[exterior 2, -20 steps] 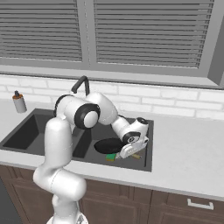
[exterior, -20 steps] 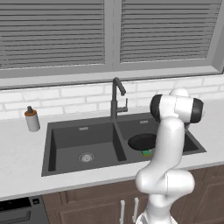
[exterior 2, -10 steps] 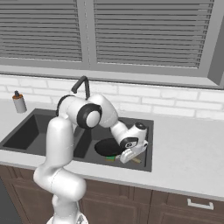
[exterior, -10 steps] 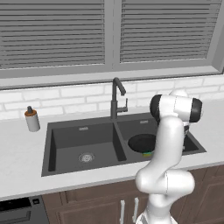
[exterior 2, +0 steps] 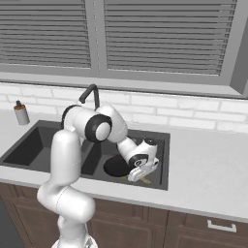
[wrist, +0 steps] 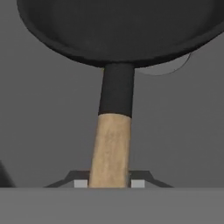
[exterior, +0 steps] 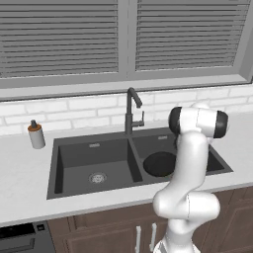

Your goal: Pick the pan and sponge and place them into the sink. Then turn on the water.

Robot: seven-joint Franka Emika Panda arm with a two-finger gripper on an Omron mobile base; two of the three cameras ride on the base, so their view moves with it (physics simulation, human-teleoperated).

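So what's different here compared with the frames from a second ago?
The gripper has sunk lower into the right basin of the sink, lowering the pan with it; the wooden handle runs between the fingers. The green sponge seen beside the pan earlier is now hidden under the pan. The faucet, the soap bottle and the base have not moved, and no water runs.

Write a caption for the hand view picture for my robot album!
The claw grips the pan by its wooden handle, low over the sink floor.
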